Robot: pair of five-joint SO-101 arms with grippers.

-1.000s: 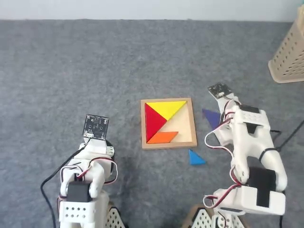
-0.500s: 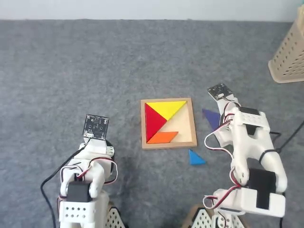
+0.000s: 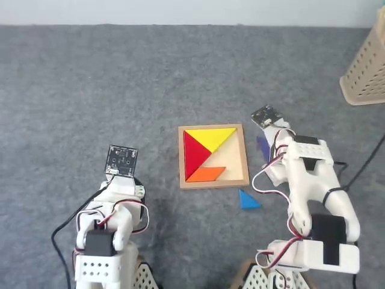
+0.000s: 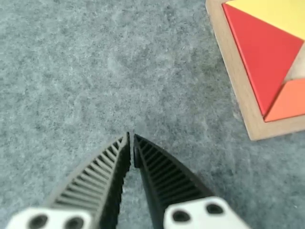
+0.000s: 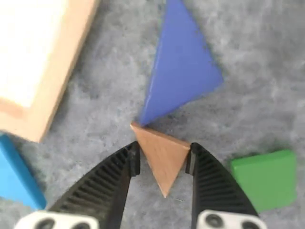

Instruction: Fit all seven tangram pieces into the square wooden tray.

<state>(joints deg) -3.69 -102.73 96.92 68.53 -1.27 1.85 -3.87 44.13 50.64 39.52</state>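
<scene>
High view: square wooden tray [image 3: 213, 184] lies flat on the grey carpet [image 3: 120, 78], between the two arms. Pale wood rim, pale floor. Three pieces are seated inside: yellow triangle [image 3: 212, 138] along the far edge, red triangle [image 3: 195, 155] along the side toward the left arm, and orange piece [image 3: 206, 174], a slanted four-sided shape, at the near edge. The rest of the tray floor is bare wood.

Loose pieces all lie on the right arm's side of the tray. Light blue triangle [image 3: 247, 200] sits just off the tray's near corner, apart from the rim. Violet-blue triangle [image 3: 263, 146] lies beside the tray, partly under the right arm. A slatted basket [image 3: 367, 66] stands at the far right edge, well apart.

Right wrist view: right gripper [image 5: 164, 156] is closed narrow on a brown triangle [image 5: 163, 149], with a finger pressed on each side; the piece lies flat on the carpet. Its far corner touches the tip of the violet-blue triangle [image 5: 181, 81]. A green piece [image 5: 267, 179] lies near the outer finger without touching it. Tray corner [image 5: 57, 81] and light blue triangle [image 5: 16, 179] are on the other side.

Left wrist view: left gripper [image 4: 131, 141] is pinched closed and holds nothing, over bare carpet, near the tray's corner [image 4: 238, 90] but apart from it. Red triangle [image 4: 267, 52] and orange piece [image 4: 290, 102] are visible in the tray.
</scene>
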